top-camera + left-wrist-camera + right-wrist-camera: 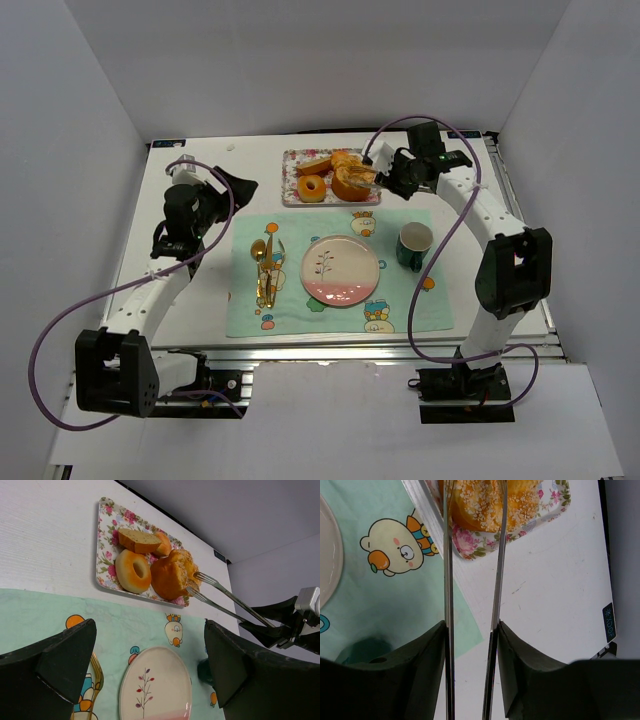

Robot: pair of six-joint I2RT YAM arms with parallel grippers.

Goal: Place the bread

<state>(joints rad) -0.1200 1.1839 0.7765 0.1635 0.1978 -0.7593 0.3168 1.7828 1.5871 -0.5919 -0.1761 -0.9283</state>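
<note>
At mat (400, 310) centre, plate (340, 270) — gold cutlery (265, 270) to its left, green cup (414, 246) to its right. Near mat's far-left corner, left gripper (150, 630), jaws wide, holding nothing. Farther right, right gripper (471, 630) clamped on tongs (448, 580), which reach toward tray (104, 550) beyond mat. 2 tong tips straddle sesame bun (172, 575) at tray's right end — lifted or resting, cannot tell. Ring bread (132, 571) and slice (139, 540) beside it on tray.
</note>
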